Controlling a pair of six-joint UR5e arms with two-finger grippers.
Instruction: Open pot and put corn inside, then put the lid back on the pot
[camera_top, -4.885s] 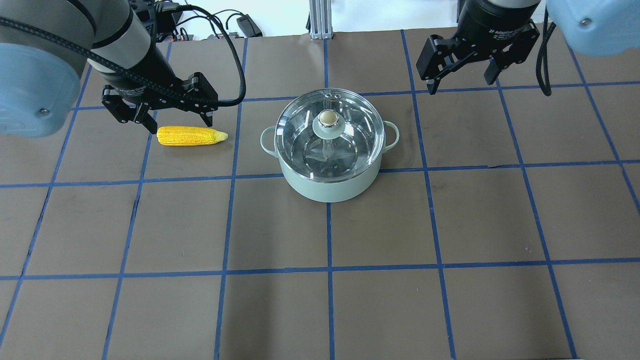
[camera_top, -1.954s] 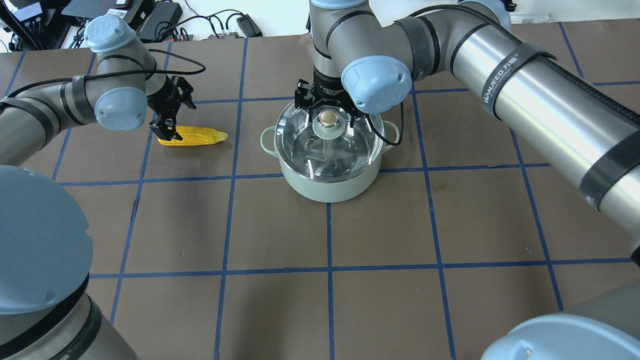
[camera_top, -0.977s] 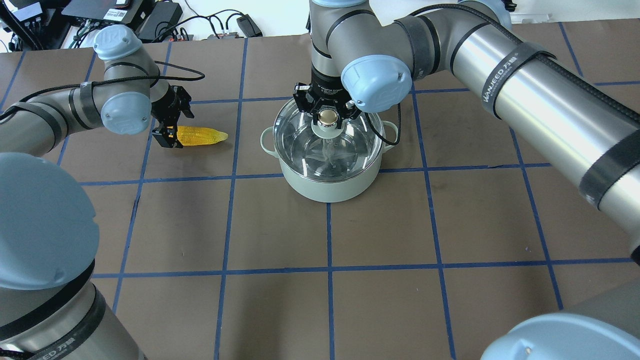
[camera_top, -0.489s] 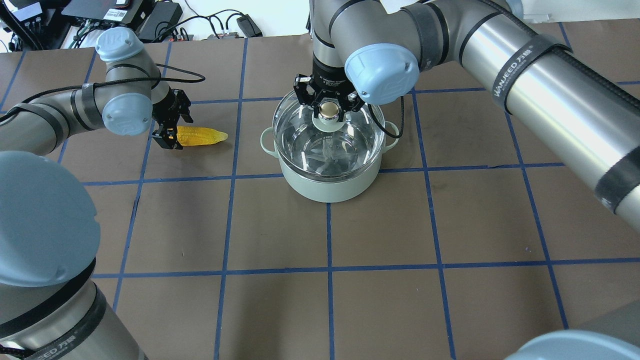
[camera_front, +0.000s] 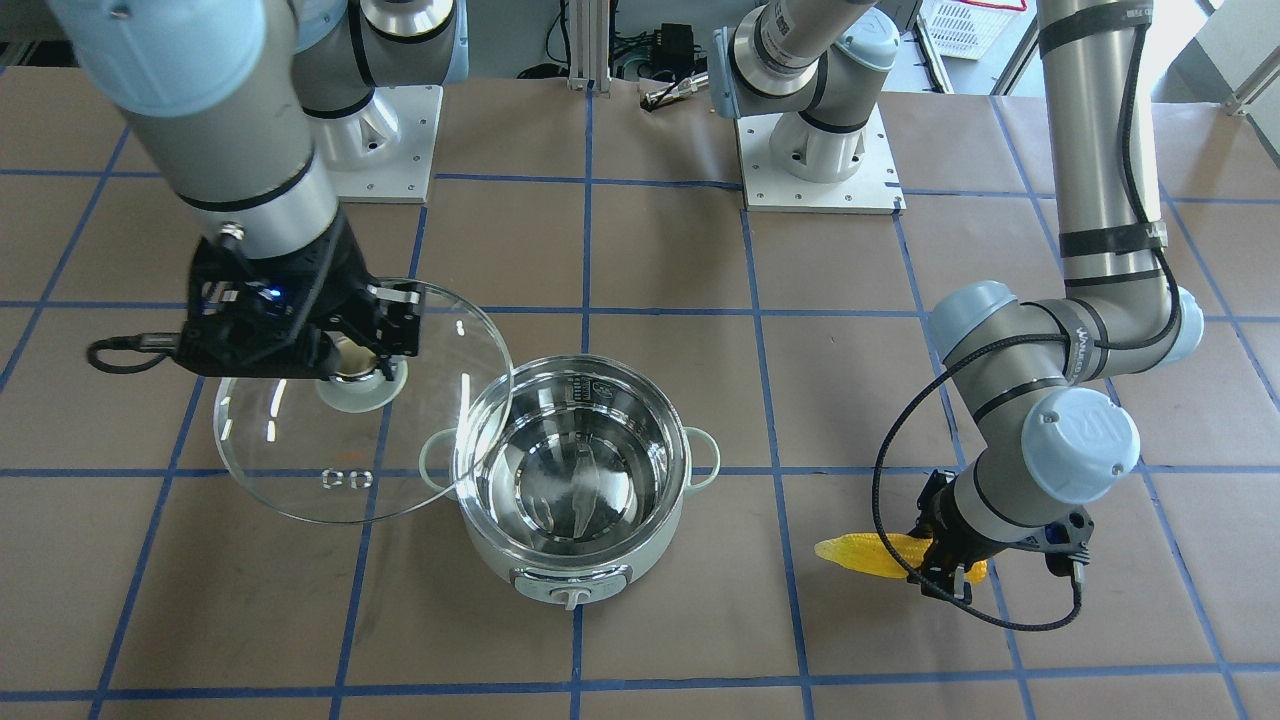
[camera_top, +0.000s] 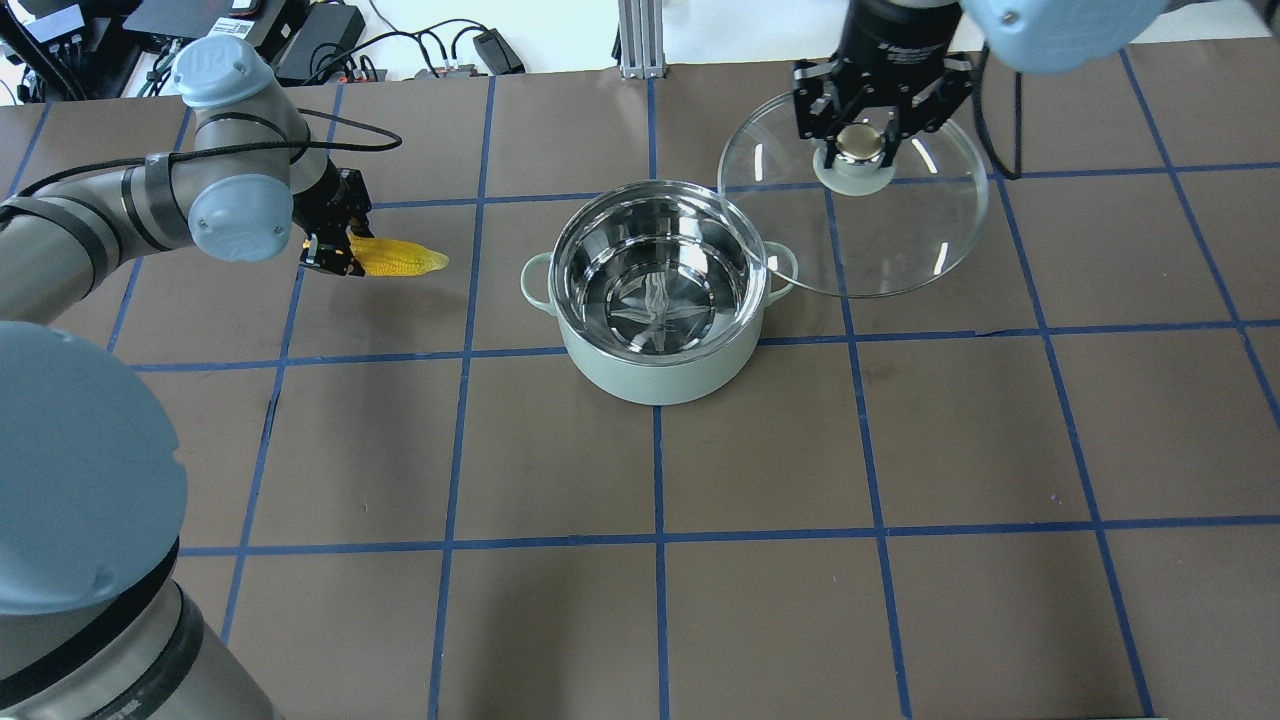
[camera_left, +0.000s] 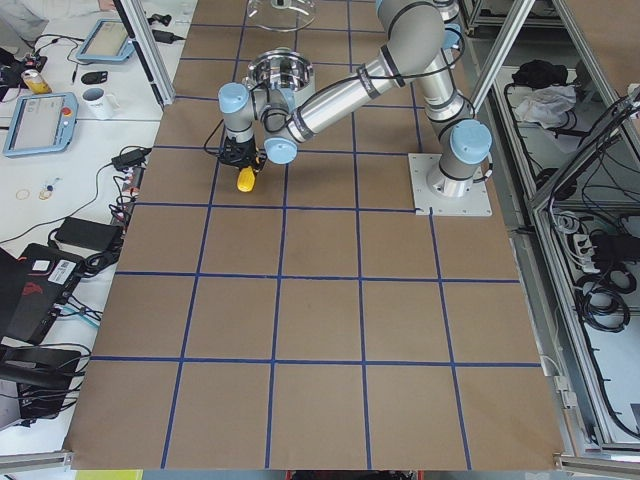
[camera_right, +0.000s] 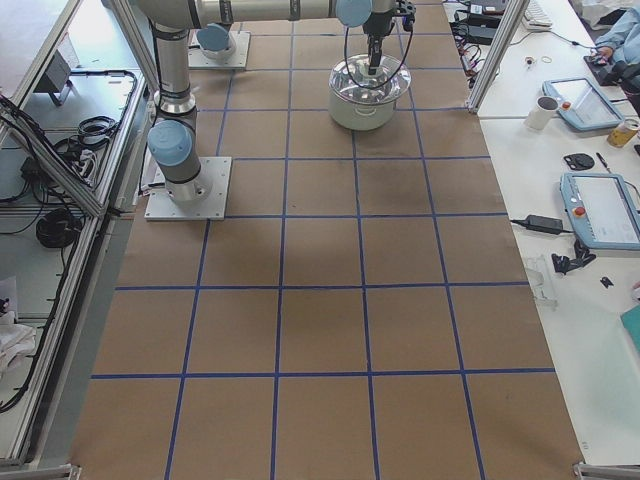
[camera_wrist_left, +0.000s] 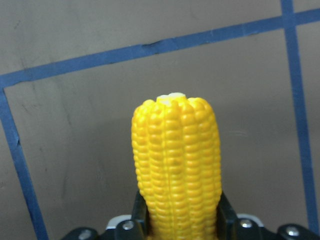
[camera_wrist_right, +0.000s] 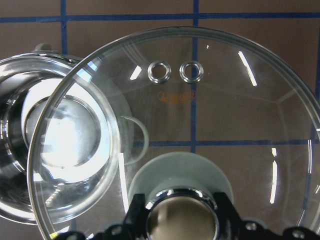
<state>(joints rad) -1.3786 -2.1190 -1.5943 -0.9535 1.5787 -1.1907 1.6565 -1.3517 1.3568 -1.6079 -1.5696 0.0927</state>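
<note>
Half a second back the lid (camera_top: 885, 250) sat on the pot (camera_top: 655, 382) with the right fingers (camera_wrist_right: 137, 215) closing round its knob; now it is off and carried to the upper right of the overhead view, hanging level in the air by that knob, which the fingers grip narrowly from both sides. Its near edge overlaps the pot's right handle in that view, but it seems to ride above it, not touching. The pot stands in the middle of the frame, its steel bowl bare and empty. At the upper left, the left fingers (camera_wrist_left: 226, 222) are shut narrow on the blunt end of the corn (camera_top: 405, 261), its pointed tip aimed toward the pot. The cob sits a touch higher in the frame than before and looks just clear of the surface (camera_top: 800, 450), though I cannot be certain it has left it. So the opening step reads as done, and the way in is free: what remains is to bring the corn over the rim, release it inside, then return the lid squarely on top.
</note>
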